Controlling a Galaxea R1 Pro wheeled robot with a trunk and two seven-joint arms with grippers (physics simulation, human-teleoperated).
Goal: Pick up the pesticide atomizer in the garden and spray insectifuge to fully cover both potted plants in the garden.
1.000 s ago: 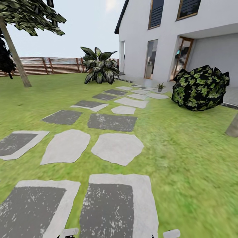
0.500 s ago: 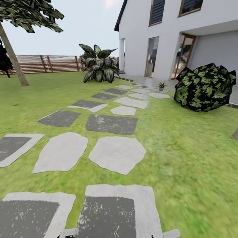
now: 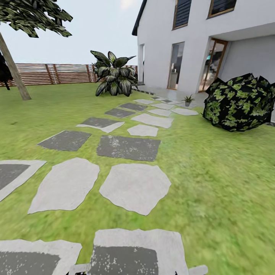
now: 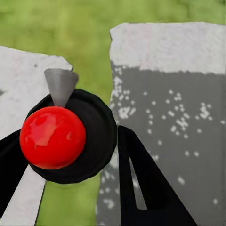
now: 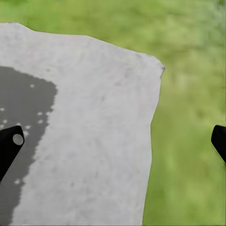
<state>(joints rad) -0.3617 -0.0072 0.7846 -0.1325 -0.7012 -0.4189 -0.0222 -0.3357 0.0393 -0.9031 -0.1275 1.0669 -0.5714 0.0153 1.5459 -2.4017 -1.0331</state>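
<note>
The pesticide atomizer appears end-on in the left wrist view, with a shiny red round top, a dark round body and a grey cone nozzle. My left gripper is shut on it, a black finger on either side. It hangs over a stepping stone and grass. My right gripper is open and holds nothing, above a pale stone. One potted plant, a small green rosette in a grey pot, stands far ahead on the paving by the house. The second potted plant is out of view.
Grey stepping stones lead across the lawn toward the white house. A big dark-leaved bush stands at the right, a broad-leaved plant ahead, and a tree trunk and wooden fence at the left.
The whole head view has shifted: stones slide down toward the bottom edge and the bush and house draw nearer, so the camera has moved forward.
</note>
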